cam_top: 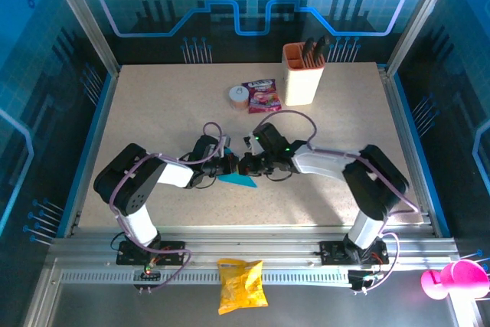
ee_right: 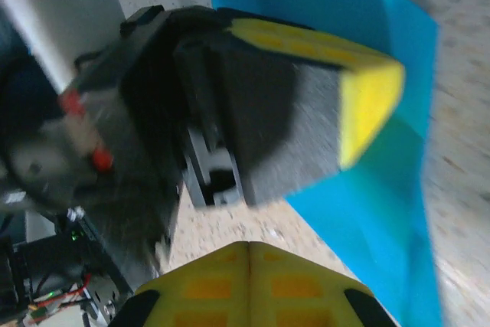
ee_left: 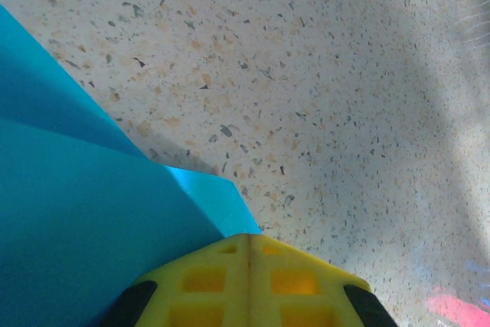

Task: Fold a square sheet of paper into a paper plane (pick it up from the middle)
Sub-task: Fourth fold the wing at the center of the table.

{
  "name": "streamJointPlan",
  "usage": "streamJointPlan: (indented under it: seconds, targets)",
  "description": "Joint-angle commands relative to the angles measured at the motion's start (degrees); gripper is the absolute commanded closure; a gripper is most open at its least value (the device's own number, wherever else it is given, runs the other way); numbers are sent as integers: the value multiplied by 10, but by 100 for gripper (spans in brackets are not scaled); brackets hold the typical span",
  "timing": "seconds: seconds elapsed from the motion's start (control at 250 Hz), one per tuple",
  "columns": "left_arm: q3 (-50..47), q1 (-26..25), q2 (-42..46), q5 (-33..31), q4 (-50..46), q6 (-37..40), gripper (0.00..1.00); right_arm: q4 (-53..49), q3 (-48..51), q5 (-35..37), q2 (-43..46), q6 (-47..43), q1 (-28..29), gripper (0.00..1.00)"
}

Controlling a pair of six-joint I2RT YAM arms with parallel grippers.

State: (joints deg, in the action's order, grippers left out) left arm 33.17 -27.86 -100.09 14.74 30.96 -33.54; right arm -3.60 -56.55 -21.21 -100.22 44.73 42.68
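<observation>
Mid-worktop, tip to tip: left claw and right claw, both clenched, over the square sheet of paper, already folded to a flat cyan wedge. Lies beneath the tips and just to their near side, towards the arm bases, long axis running left to right, tapering to the robot's right.

From the left wrist: shut yellow tips of the left claw at the sheet's edge, paper spreading away to the left, bare speckled worktop to the right. Cannot tell whether a layer is nipped between the pads or merely pressed flat.

From the right wrist: right claw likewise shut, nothing visibly held, facing the left claw planted over the paper.

Near-equal reach for either arm, the left looking closer to contact. Probably a crease in hand; likely calls for a sweep along that long axis.

Hard, flat, matte surface: good for creasing, slippery under thin paper. Ample room around, with beige holder cup, pink-red snack packet and small roll well apart at the far side, yellow snack bag off on the near rail.
</observation>
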Motion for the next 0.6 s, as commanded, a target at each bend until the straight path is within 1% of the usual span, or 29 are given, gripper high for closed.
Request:
streamJointPlan:
  seconds: [0.0,0.14,0.276,0.467,0.595]
  targets:
    - [-25,11,-22,-43,-69,1,100,53,4,-6,-54,50,6,100]
    - [-26,11,-21,-42,-70,0,100,79,39,9,-85,63,-8,100]
    - [-25,11,-22,-38,-63,-7,100,87,77,12,-87,66,-25,100]
    - [-24,11,-28,-34,-56,-12,100,52,85,22,-77,45,-34,100]
    - [-25,11,-24,-32,-54,-18,100,36,83,20,-83,51,-42,100]
